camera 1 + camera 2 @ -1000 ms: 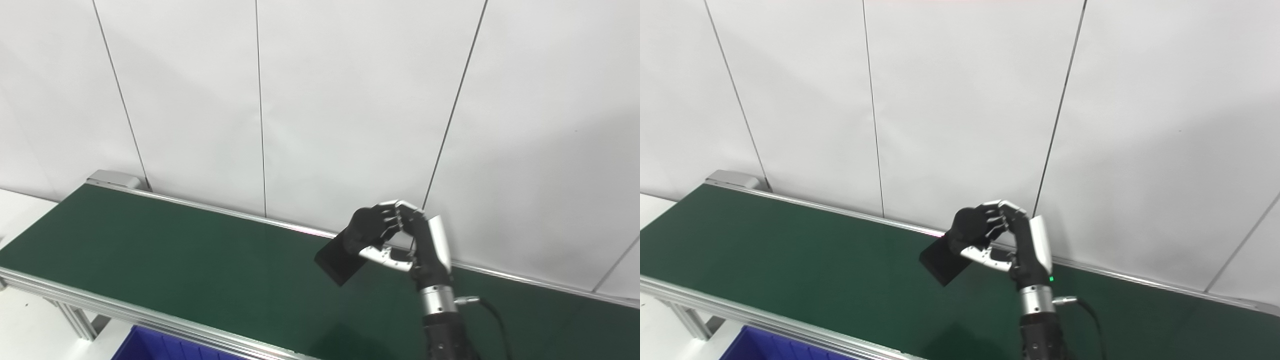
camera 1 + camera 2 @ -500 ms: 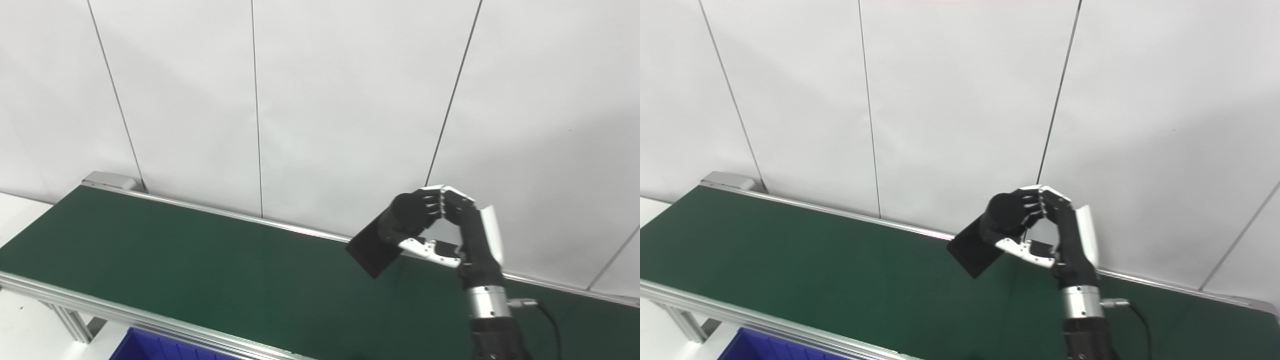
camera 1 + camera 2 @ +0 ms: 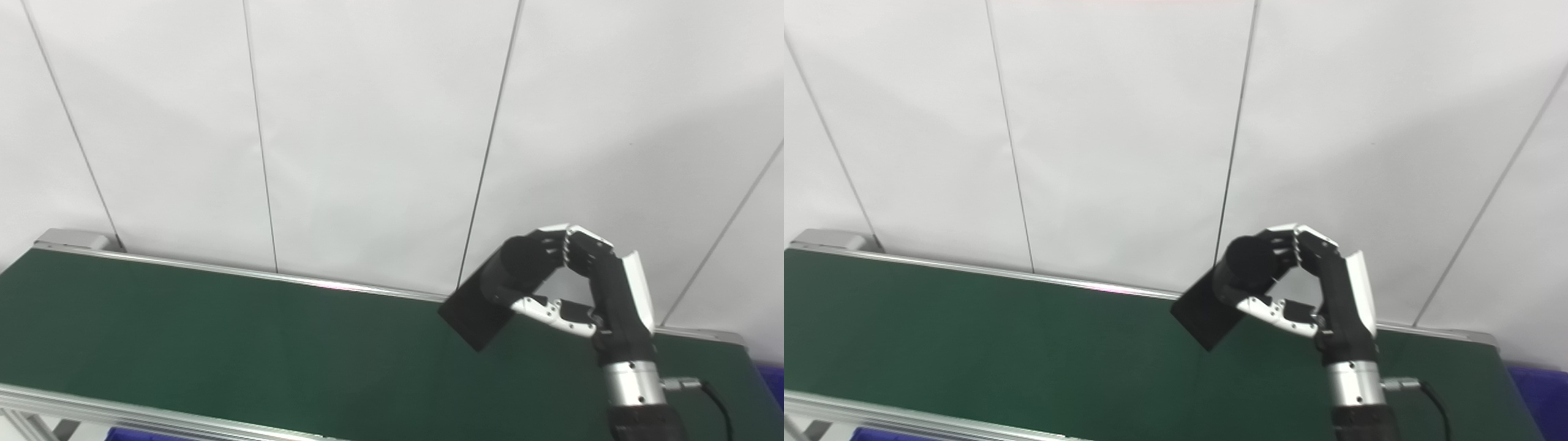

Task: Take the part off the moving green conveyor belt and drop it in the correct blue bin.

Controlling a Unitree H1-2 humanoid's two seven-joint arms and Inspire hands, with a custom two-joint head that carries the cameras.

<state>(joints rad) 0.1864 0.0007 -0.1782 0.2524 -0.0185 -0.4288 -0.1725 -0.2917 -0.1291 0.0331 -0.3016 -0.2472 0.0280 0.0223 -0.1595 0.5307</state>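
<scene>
Right hand (image 3: pixel 582 288) carried rightward, gripping black part (image 3: pixel 490 300)

Long green conveyor belt (image 3: pixel 214 343) in silver rails, seemingly nothing resting directly on its dark surface.

The right hand (image 3: pixel 569 282) is raised on an upright forearm, wrist straight, fingers (image 3: pixel 1283 242) and thumb curled closed around a black part (image 3: pixel 1222 294).
</scene>
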